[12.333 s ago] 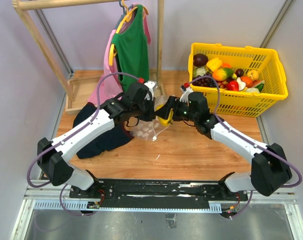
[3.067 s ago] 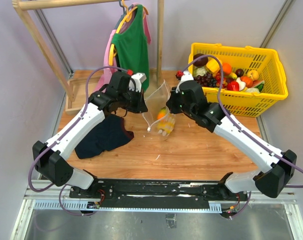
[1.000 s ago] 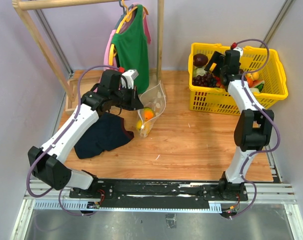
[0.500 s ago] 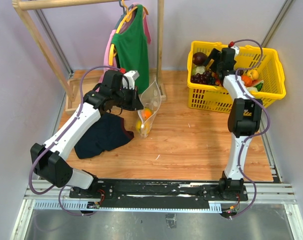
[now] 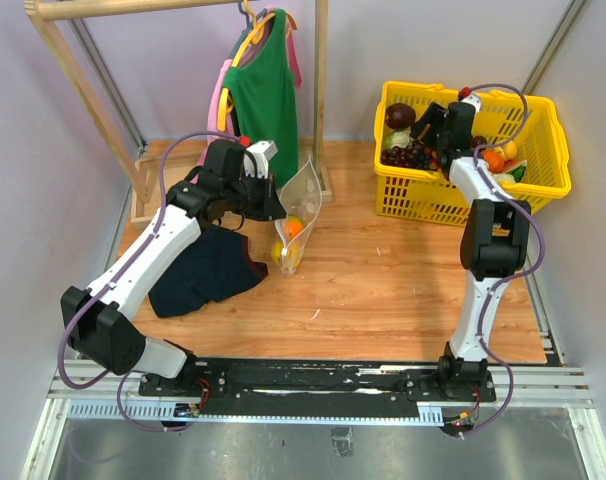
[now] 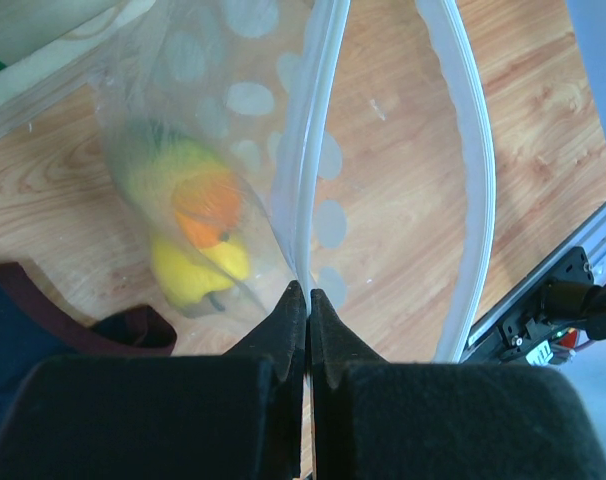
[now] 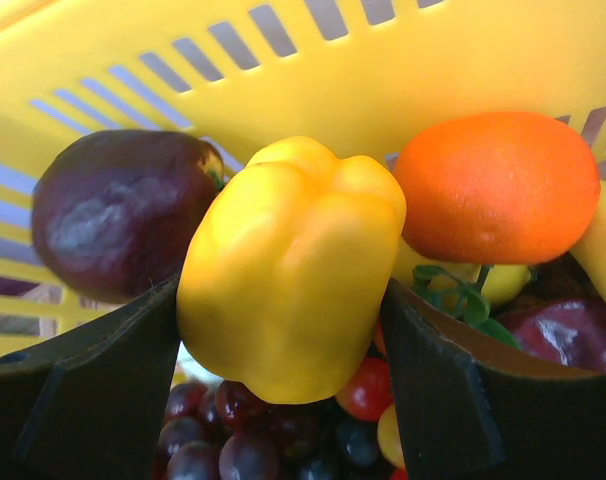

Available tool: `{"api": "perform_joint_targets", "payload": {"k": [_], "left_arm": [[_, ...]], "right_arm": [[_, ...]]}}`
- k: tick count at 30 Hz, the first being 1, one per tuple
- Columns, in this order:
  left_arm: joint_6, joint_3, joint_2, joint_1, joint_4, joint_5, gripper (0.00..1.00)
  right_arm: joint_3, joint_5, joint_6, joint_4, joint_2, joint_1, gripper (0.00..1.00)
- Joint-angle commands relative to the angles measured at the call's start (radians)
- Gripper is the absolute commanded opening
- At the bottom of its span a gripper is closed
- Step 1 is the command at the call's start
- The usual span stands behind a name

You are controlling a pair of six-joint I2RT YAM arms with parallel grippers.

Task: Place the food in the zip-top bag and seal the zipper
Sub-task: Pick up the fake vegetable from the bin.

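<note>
Pepper now sits inside my right pincer, swung here from the zip-top bag that my left pincer stays clamped on: next food, though I cannot tell if it grips.

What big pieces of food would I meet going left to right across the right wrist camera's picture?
A dark purple fruit → yellow pepper → orange.

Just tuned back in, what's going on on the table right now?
The left gripper is pinched on the rim of the clear dotted zip-top bag, holding it up and open; a few toy fruits lie inside. The right gripper is in the yellow plastic basket, clamped around a yellow toy pepper.
</note>
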State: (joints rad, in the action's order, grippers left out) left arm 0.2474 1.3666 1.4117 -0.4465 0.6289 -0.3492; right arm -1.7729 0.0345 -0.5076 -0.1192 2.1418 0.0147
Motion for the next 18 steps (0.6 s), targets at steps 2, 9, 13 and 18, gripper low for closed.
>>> {"api": "perform_joint_targets", "payload": {"k": [2, 9, 13, 18], "left_arm": [[-0.008, -0.011, -0.016, 0.009, -0.021, -0.002, 0.0], [-0.007, -0.014, -0.025, 0.011, -0.027, -0.005, 0.0], [-0.005, -0.015, -0.026, 0.016, -0.029, -0.012, 0.0], [-0.003, -0.017, -0.029, 0.024, -0.033, -0.023, 0.01]], "right_arm": [[0.094, 0.024, 0.061, -0.094, -0.152, 0.013, 0.47], [0.206, 0.034, 0.116, -0.123, -0.296, 0.013, 0.36], [0.247, 0.045, 0.143, -0.117, -0.364, 0.013, 0.33], [0.303, 0.076, 0.163, -0.107, -0.459, 0.005, 0.31]]}}
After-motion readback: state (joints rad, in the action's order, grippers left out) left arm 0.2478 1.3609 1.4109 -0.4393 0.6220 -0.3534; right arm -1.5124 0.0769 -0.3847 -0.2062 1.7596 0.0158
